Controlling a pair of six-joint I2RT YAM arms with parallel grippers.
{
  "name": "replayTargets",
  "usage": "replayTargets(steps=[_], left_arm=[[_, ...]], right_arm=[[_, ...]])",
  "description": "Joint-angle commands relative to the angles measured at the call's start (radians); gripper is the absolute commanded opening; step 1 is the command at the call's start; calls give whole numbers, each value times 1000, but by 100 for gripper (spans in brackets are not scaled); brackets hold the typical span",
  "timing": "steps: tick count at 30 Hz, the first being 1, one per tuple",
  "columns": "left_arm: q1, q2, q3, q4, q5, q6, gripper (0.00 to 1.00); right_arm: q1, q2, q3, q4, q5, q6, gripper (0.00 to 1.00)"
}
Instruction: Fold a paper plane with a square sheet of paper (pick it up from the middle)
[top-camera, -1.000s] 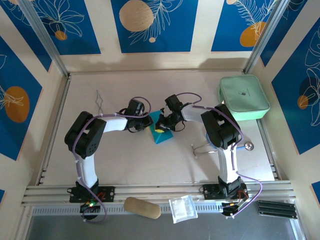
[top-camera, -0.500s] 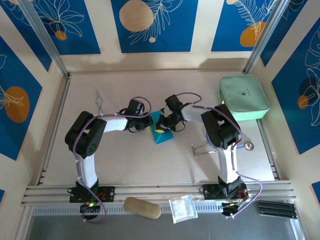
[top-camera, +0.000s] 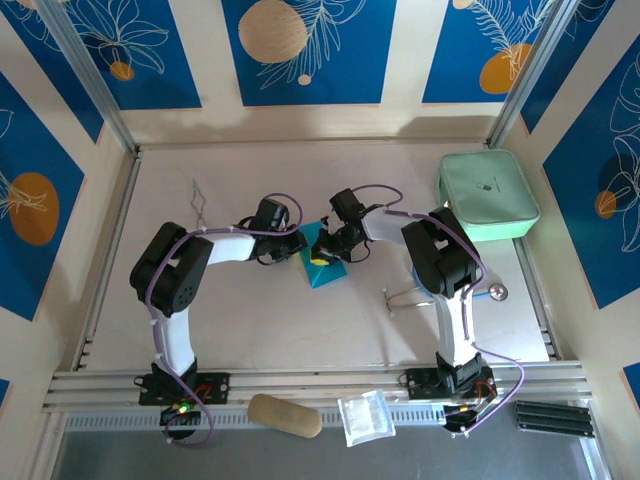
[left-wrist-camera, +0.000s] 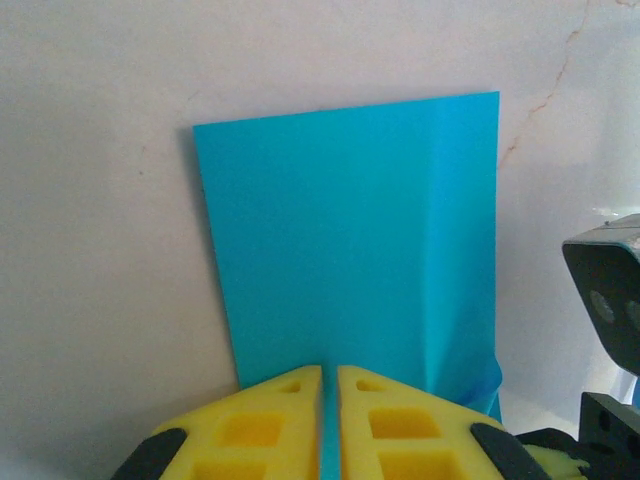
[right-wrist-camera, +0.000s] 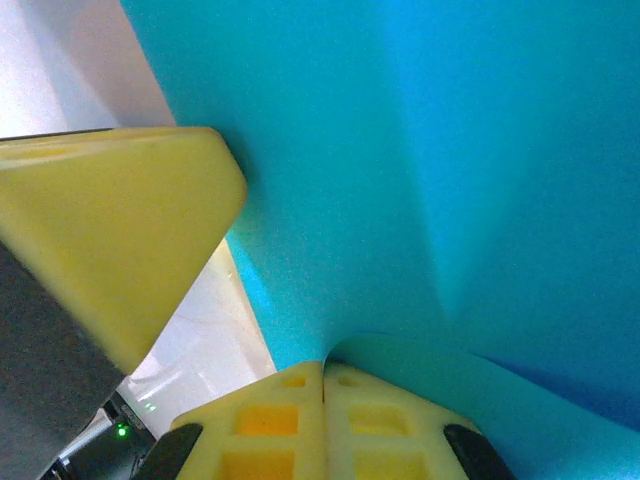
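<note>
The teal-blue sheet of paper (top-camera: 324, 264) sits mid-table as a folded shape with a point toward me, held by my right gripper. In the left wrist view the paper (left-wrist-camera: 350, 230) is a rectangle with one lengthwise crease, and my left gripper (left-wrist-camera: 329, 375) is slightly open over it, teal showing in the thin slit between the yellow pads. My right gripper (right-wrist-camera: 323, 368) is shut on a curled-up edge of the paper (right-wrist-camera: 420, 180), with the left gripper's yellow finger (right-wrist-camera: 110, 230) close beside it. From above, the left gripper (top-camera: 297, 246) and right gripper (top-camera: 330, 246) almost meet.
A mint-green pouch (top-camera: 487, 195) lies at the back right. A thin metal tool (top-camera: 440, 293) rests by the right arm and a bent wire (top-camera: 198, 203) at the back left. A clear plastic bag (top-camera: 365, 417), a tan oblong piece (top-camera: 285, 415) and black strips (top-camera: 553, 417) sit along the front rail.
</note>
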Motion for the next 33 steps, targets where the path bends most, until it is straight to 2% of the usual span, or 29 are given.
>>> replayTargets(steps=[1, 10, 15, 17, 25, 31, 33], left_arm=[[7, 12, 30, -70, 23, 4, 14], [72, -99, 75, -158, -44, -32, 20], [93, -205, 33, -190, -106, -39, 25], [92, -234, 13, -191, -102, -42, 26], [46, -269, -63, -140, -38, -93, 24], [-16, -222, -70, -134, -19, -126, 15], [-37, -203, -69, -127, -9, -136, 12]], right_arm=[[3, 38, 18, -45, 18, -18, 1], [0, 43, 23, -57, 17, -9, 21], [2, 40, 23, -51, 10, -1, 34], [0, 37, 16, -42, 5, 2, 35], [1, 37, 13, -49, 18, 6, 32], [0, 39, 20, -75, 40, 2, 11], [-1, 40, 24, -82, 40, -1, 7]])
